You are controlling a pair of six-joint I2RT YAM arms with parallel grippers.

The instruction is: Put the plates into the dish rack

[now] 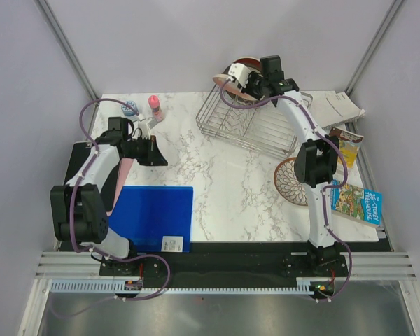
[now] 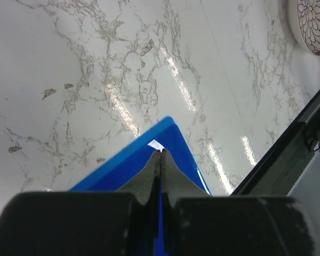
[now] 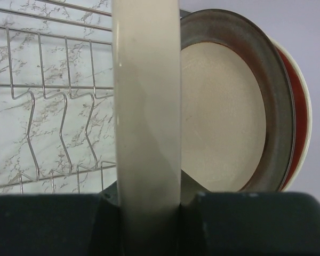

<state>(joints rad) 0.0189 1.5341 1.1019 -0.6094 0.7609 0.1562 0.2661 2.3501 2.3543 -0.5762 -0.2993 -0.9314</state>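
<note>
My right gripper (image 1: 247, 79) is shut on the rim of a cream plate (image 3: 146, 106), held upright and edge-on over the far left end of the dish rack (image 1: 255, 127). Behind it in the right wrist view, a cream plate with a dark brown rim (image 3: 224, 117) and a red-orange plate (image 3: 297, 117) stand upright in the rack's wires (image 3: 64, 122). A white plate with a brown petal pattern (image 1: 290, 180) lies flat on the table by the right arm, and shows as well in the left wrist view (image 2: 313, 24). My left gripper (image 2: 161, 153) is shut and empty above a blue board (image 1: 157, 217).
A pink bottle (image 1: 155, 106) and a small bluish item (image 1: 130, 108) stand at the back left. Papers (image 1: 339, 106), a snack pack (image 1: 348, 143) and a colourful book (image 1: 357, 199) lie along the right edge. A pink sheet (image 1: 122, 178) lies under the left arm.
</note>
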